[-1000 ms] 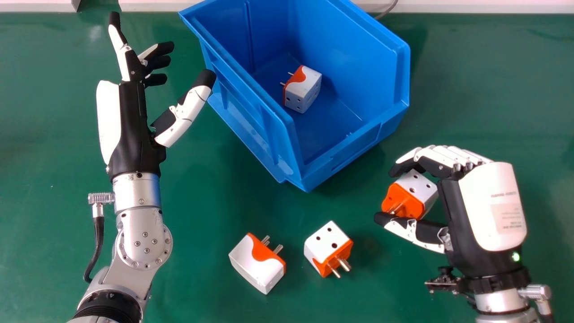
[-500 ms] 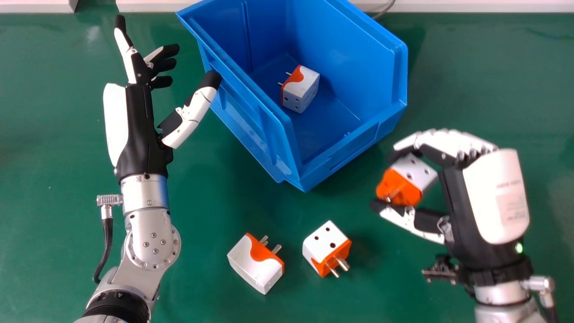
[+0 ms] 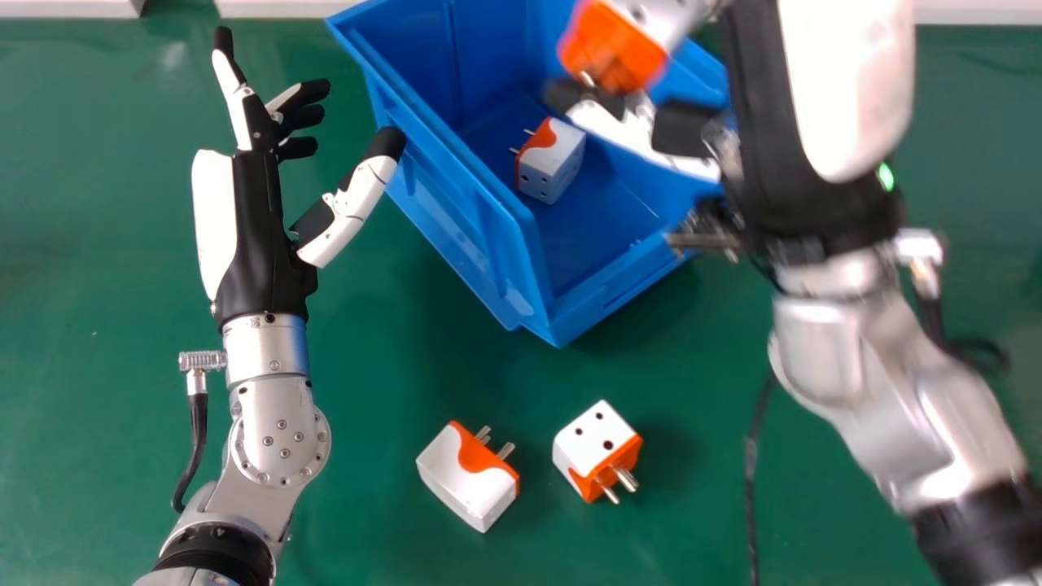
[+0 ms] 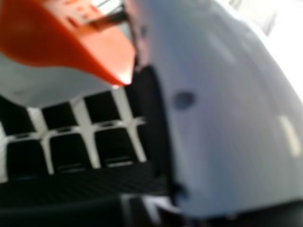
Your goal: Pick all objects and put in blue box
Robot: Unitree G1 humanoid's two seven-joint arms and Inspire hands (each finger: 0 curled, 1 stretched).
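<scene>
Upper left: left hand (image 3: 264,220), fingers apart | top: right hand (image 3: 777,106), fingers clamped on plug adapter (image 3: 617,47) | we judge it light, rigid, slick; grip flat sides, not prongs (image 3: 587,79).

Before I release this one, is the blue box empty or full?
Neither empty nor full: one orange-and-white plug adapter lies inside the blue box, with bare floor beside it.

Orange-and-white plug adapter (image 4: 61,42) between thumb (image 4: 227,113) and fingers (image 4: 69,152) of right robot hand (image 3: 781,98). Orange face's corner right at the thumb, white body on the finger side. Dark prong by the thumb, blurred. Finger pads black, thumb shell pale grey with dark round recess.
</scene>
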